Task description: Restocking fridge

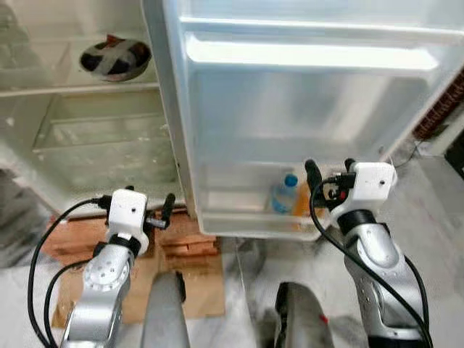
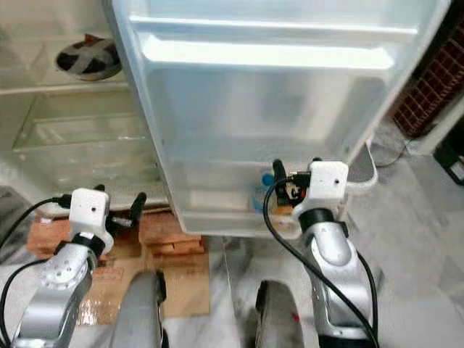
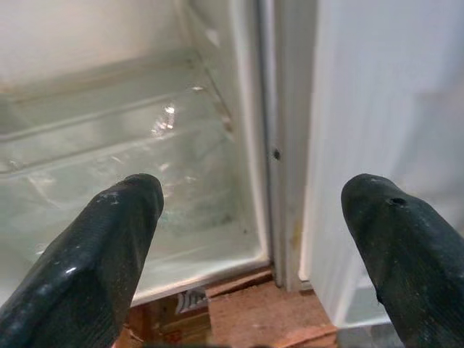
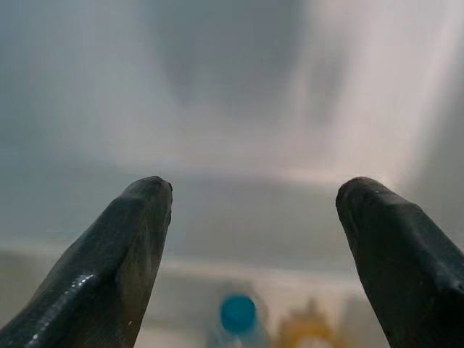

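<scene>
You are facing the fridge (image 1: 87, 138) with its door (image 1: 304, 109) standing open, so the door bin (image 1: 239, 221) is reachable. The bottle (image 1: 284, 194) is already sitting in that bin. Your right gripper (image 1: 330, 172) is hovering just above it, fingers spread and empty. Your left gripper (image 1: 148, 203), also spread, is waiting low beside the door edge.

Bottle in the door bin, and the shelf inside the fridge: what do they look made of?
The bottle looks like clear plastic with a matte blue screw cap; its body is see-through and it stands in the white plastic door bin. The shelf looks like clear glass or hard plastic: it is see-through and catches glare. Which one, I cannot tell.
</scene>
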Available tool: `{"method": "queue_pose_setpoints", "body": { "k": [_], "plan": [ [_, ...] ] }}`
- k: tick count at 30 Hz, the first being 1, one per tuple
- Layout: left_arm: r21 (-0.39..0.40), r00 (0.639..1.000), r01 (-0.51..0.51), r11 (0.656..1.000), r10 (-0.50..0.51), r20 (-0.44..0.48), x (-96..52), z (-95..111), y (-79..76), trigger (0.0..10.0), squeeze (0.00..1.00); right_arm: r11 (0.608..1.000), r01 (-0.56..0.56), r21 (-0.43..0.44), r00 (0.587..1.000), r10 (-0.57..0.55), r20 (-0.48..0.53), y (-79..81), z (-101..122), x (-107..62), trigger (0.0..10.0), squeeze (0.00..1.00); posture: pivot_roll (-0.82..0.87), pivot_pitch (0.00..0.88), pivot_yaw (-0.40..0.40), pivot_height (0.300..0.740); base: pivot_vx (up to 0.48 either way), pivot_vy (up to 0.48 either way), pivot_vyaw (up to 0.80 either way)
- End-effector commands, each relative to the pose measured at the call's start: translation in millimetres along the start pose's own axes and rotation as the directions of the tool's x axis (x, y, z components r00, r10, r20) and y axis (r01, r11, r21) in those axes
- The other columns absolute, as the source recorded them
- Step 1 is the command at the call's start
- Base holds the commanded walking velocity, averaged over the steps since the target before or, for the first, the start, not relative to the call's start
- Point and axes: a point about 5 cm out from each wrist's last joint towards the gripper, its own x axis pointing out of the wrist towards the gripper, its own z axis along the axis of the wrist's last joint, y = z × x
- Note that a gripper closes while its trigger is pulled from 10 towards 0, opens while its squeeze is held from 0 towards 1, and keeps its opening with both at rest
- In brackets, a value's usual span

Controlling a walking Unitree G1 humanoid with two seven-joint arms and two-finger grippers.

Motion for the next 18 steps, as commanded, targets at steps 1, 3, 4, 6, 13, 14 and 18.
{"method": "queue_pose_setpoints", "body": {
  "k": [1, 3, 4, 6, 13, 14, 18],
  "plan": [
    [0.011, 1.0, 0.012, 1.0, -0.012, -0.003, -0.5, -0.3, -1.2, 10.0, 0.0, 1.0, 0.009, 0.005, 1.0, -0.009, 0.014, -1.9, 1.1, -1.2, 10.0, 0.0, 0.02, 0.023, -0.006, 0.648, 0.0, 0.0, 0.0],
    [0.008, 1.0, 0.025, 1.0, -0.025, -0.002, -0.6, -0.3, -2.6, 10.0, 0.0, 1.0, 0.018, 0.005, 1.0, -0.018, 0.025, -3.7, 2.9, -1.5, 10.0, 0.0, 0.01, 0.023, -0.005, 0.663, 0.0, 0.0, 0.0],
    [0.008, 1.0, 0.027, 1.0, -0.027, -0.002, -0.6, -0.4, -2.7, 10.0, 0.0, 1.0, 0.019, 0.004, 1.0, -0.019, 0.025, -3.9, 3.1, -1.3, 10.0, 0.0, 0.01, 0.023, -0.005, 0.667, 0.0, 0.0, 0.0],
    [0.011, 1.0, 0.029, 1.0, -0.029, -0.001, -0.3, -0.4, -2.6, 10.0, 0.0, 1.0, 0.02, 0.002, 0.999, -0.02, 0.025, -4.6, 3.2, -0.7, 10.0, 0.0, 0.01, 0.021, -0.004, 0.682, 0.0, 0.0, 0.0],
    [0.019, 0.999, 0.039, 0.999, -0.039, 0.007, 1.4, 0.1, -3.1, 10.0, 0.0, 1.0, 0.02, 0.008, 0.999, -0.02, 0.025, -4.7, 3.0, -0.1, 10.0, 0.0, 0.01, 0.018, -0.004, 0.73, 0.0, 0.0, 0.0],
    [0.02, 0.999, 0.04, 0.999, -0.04, 0.007, 1.4, 0.1, -3.2, 10.0, 0.0, 1.0, 0.019, 0.01, 1.0, -0.019, 0.023, -4.5, 2.6, -0.2, 10.0, 0.0, 0.01, 0.018, -0.004, 0.734, 0.0, 0.0, 0.0],
    [0.022, 0.999, 0.047, 0.999, -0.047, 0.007, 2.7, -0.4, -4.2, 10.0, 0.0, 1.0, 0.023, -0.016, 1.0, -0.023, -0.001, -2.8, -1.4, -0.6, 10.0, 0.0, 0.01, 0.017, -0.006, 0.734, 0.0, 0.0, 0.0]
  ]
}}
